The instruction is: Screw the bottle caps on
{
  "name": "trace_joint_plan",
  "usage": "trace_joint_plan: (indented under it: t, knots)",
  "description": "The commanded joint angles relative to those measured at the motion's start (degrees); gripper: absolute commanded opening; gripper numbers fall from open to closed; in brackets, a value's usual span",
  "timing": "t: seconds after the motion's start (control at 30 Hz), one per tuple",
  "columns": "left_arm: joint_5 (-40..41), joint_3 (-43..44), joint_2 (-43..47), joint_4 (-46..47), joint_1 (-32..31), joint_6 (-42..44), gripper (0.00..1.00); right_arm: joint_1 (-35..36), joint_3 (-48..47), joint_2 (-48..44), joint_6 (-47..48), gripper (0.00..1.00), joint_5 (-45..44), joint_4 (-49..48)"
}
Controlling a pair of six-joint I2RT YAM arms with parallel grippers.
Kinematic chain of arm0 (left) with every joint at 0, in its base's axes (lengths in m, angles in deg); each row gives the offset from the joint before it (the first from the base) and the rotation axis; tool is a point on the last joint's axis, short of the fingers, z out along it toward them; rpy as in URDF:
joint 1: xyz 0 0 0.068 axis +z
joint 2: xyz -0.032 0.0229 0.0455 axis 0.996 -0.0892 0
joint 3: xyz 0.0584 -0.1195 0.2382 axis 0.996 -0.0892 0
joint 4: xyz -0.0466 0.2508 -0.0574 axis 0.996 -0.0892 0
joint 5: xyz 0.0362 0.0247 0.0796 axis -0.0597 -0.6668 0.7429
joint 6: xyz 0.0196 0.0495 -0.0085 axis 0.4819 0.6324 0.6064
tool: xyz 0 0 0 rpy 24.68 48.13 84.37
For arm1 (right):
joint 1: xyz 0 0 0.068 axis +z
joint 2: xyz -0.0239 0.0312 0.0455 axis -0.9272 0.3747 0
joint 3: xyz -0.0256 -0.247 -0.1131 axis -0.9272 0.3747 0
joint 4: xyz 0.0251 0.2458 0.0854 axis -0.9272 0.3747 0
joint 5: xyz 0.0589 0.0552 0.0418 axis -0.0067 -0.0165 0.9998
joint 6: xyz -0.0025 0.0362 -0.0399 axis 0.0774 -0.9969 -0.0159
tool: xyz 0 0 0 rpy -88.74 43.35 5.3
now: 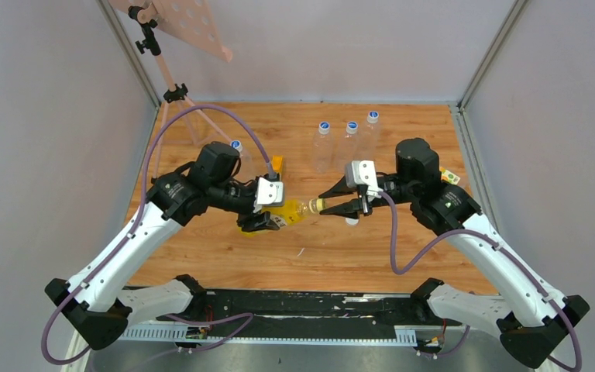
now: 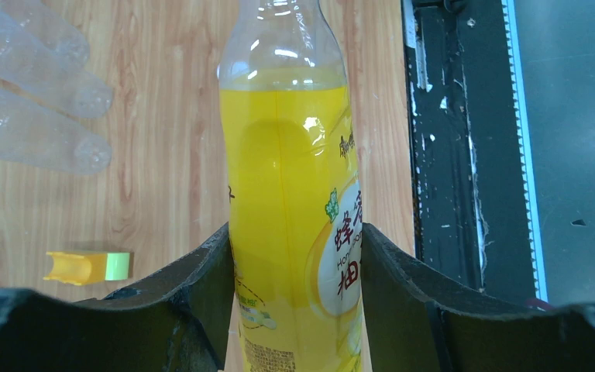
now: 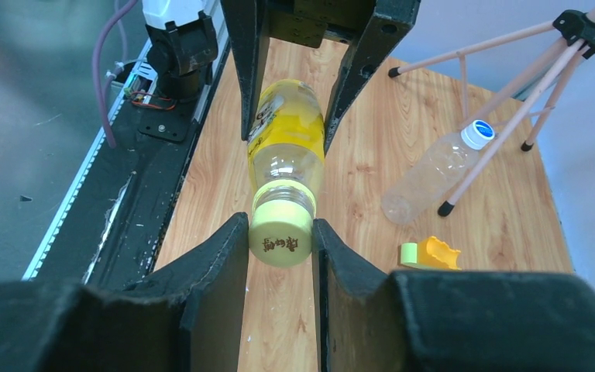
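The left jaws grasp the yellow bottle (image 2: 287, 194), held sideways over the surface (image 1: 341, 256); the right jaws are clenched on its yellow cap (image 3: 281, 232). If the bottle turns inside the left jaws, the cap cannot tighten.

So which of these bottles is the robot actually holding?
The yellow bottle: the left gripper clamps its body, the right gripper its yellow cap. The clear, blue-capped bottles sit untouched on the table.

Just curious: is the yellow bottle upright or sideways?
Sideways: the bottle spans level between the left gripper, clamping its body, and the right gripper, pinching its cap.
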Motion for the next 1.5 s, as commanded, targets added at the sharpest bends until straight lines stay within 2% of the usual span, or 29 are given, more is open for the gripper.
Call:
trace_joint_plan:
  t: [0.0,0.33,0.77,1.27,1.4,1.47]
  knots:
    - [-5.3,4.1,-1.2,-2.7,-0.1,3.3,0.21,0.2,-1.5,1.8,1.5,0.0,4.4,-1.9]
    - [-6.6,7.4,-3.7,-7.5,-0.1,5.0,0.19,1.0,-2.2,3.4,1.4,0.0,5.4,-1.6]
    - [-9.7,4.2,-0.8,0.3,-0.1,2.6,0.19,4.3,-1.8,5.8,1.9,0.0,4.6,-1.5]
    - [-7.6,5.1,-2.5,-1.1,-0.1,3.0,0.16,8.5,-4.2,10.8,4.9,0.0,-2.2,3.3]
    - [-5.7,2.1,0.6,4.3,-0.1,1.4,0.13,8.4,-4.3,12.0,3.9,0.0,-1.9,3.9]
    - [-4.9,-0.8,4.3,10.6,-0.2,0.6,0.13,7.7,-4.4,12.6,2.4,0.0,-0.1,4.0]
